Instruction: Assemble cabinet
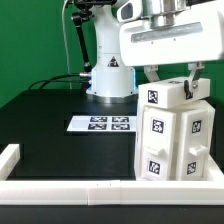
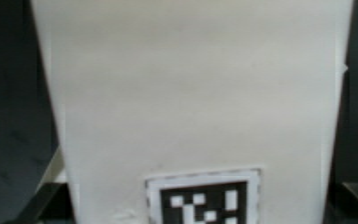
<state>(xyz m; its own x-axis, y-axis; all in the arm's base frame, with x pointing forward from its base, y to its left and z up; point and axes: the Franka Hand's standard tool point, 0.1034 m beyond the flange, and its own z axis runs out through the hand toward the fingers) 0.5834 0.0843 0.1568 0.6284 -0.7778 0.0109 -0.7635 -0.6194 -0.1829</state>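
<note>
The cabinet (image 1: 173, 135) is standing upright on the black table (image 1: 50, 110), toward the exterior view's right, close against the white border rail (image 1: 70, 188) at the near edge. It is showing as a tall white boxy body with square tags on its faces.

The gripper (image 1: 172, 80) is hanging directly over the cabinet's top, with one finger (image 1: 150, 75) on each side of the upper block. The fingers are appearing to bracket that block, but whether the pads are pressing on it I cannot tell from the exterior view. In the wrist view, a white panel of the cabinet (image 2: 185, 100) is filling the frame, with one tag at its lower part; the pads are not clearly showing there.

The marker board (image 1: 100, 124) is lying flat on the table, well apart from the cabinet, near the arm's base (image 1: 108, 80).

Handling, as a judgement: the body is looking like stiff, smooth plastic, probably light for its bulk and liable to slip in a narrow pinch. Being tall, it is likely to tip if pushed high up. The narrow upper block, taken across its flat parallel faces, is looking the soundest hold.
</note>
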